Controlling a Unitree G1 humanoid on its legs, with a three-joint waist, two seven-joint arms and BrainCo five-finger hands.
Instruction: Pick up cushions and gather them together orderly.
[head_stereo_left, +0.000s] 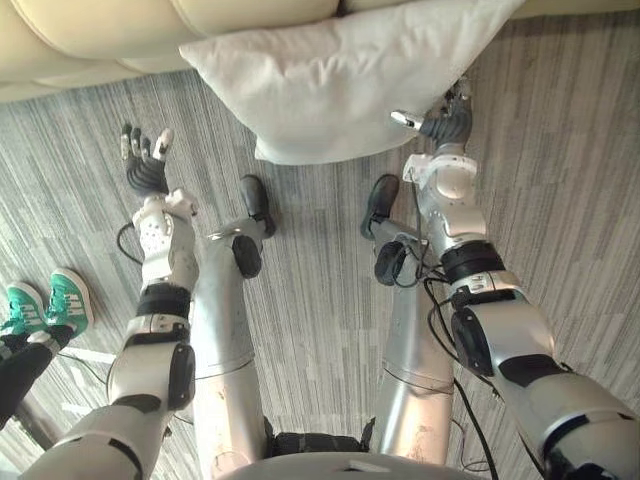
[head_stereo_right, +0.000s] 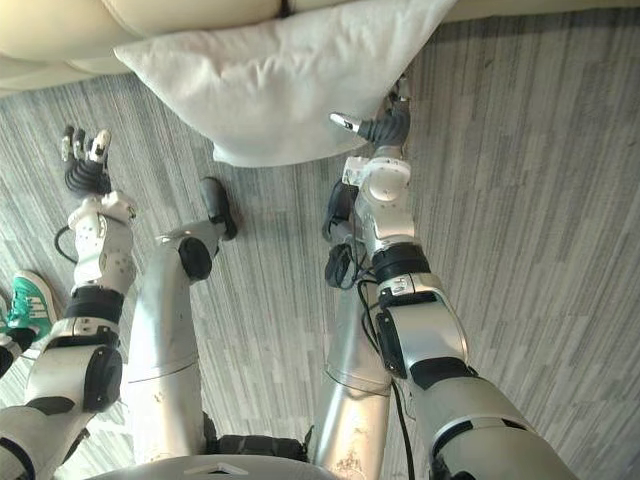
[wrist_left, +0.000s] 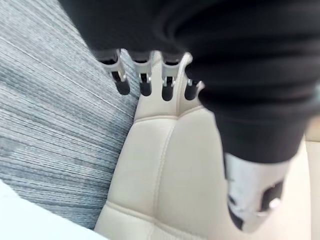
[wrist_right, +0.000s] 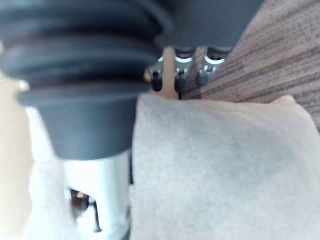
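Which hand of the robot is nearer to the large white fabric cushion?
Right. The right hand is at the edge of the large white fabric cushion; the left hand is apart from it, over the grey striped carpet.

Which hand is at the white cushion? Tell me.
The right hand: it sits against the edge of the white cushion, while the left hand is open over the grey floor, apart from the cushion.

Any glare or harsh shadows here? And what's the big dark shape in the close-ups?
Left eye view: soft, even light, no glare; the cushion throws a faint shadow on the carpet. Right wrist view: the dark shape is the cover of the right robot hand. Left wrist view: the same on the left robot hand, before the sofa.
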